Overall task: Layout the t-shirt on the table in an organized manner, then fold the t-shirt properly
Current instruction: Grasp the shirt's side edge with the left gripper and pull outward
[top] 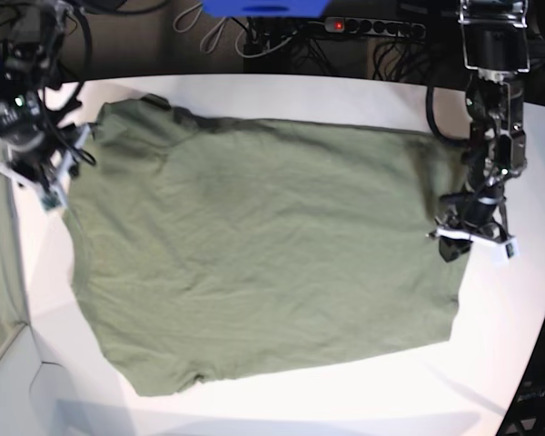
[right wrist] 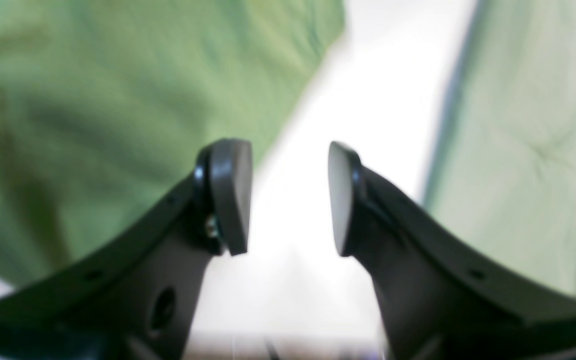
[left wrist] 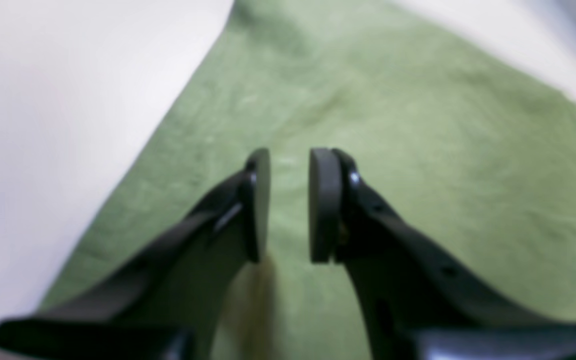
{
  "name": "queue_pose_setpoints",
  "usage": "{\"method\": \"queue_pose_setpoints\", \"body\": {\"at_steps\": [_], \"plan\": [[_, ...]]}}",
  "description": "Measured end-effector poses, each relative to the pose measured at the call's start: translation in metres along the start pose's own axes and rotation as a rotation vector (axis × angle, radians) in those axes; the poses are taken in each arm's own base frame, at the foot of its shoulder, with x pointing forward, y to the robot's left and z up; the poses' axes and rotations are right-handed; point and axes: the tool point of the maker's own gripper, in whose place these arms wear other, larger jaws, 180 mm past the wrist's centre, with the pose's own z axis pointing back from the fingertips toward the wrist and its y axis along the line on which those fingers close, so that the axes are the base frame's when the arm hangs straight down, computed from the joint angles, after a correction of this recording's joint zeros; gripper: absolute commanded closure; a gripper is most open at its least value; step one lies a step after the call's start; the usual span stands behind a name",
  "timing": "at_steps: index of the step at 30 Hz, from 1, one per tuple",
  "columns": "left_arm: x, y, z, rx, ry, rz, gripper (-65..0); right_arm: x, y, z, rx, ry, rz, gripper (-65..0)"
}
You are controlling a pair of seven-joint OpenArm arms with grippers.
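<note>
Because the t-shirt [top: 254,254] is thin, soft cotton, it is judged to be light and limp: it will drape, crease and drag along the surface rather than hold any shape when lifted. It is best taken by a pinch of two layers at an edge or corner, such as the hem corners near the left arm or the shoulder and sleeve seams near the right arm, so that the cloth can be drawn taut between two holds.

The garment is seen as a plain olive-green piece, spread almost flat across the middle of the white table [top: 527,318], with fine wrinkles over the body. A sleeve is bunched at the far corner beside the right arm, and a small flap is turned at the near edge. The collar cannot be made out.

The left gripper [left wrist: 289,205] is held over the shirt near its side edge; its pads [left wrist: 324,205] stand a little apart, and nothing is caught between them. The right gripper [right wrist: 289,197] is parted as well and empty, with bare table showing between its pads [right wrist: 230,195] and green cloth lying just beside it.
</note>
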Motion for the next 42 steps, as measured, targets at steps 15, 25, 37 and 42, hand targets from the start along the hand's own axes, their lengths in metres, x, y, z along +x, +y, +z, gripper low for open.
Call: {"method": "queue_pose_setpoints", "body": {"at_steps": [15,25,37,42], "plan": [[-0.063,0.039,0.013,0.083,0.115,0.042,-14.0,-0.003,0.014,-0.094,0.199,0.007,-0.199,-9.0],[-0.071,0.017,0.043,0.032,0.142,-0.002,-14.0,-0.042,0.021,-0.055,0.150,0.042,-0.097,-9.0],[0.075,0.029,-0.004,0.087,-0.198,0.194,-30.8,-0.008,0.021,-0.049,0.120,-0.021,-0.085,-9.0],[0.081,0.036,-0.051,0.126,-0.143,0.267,-41.2,-0.011,0.028,-0.050,0.133,-0.011,-0.095,-9.0]]}}
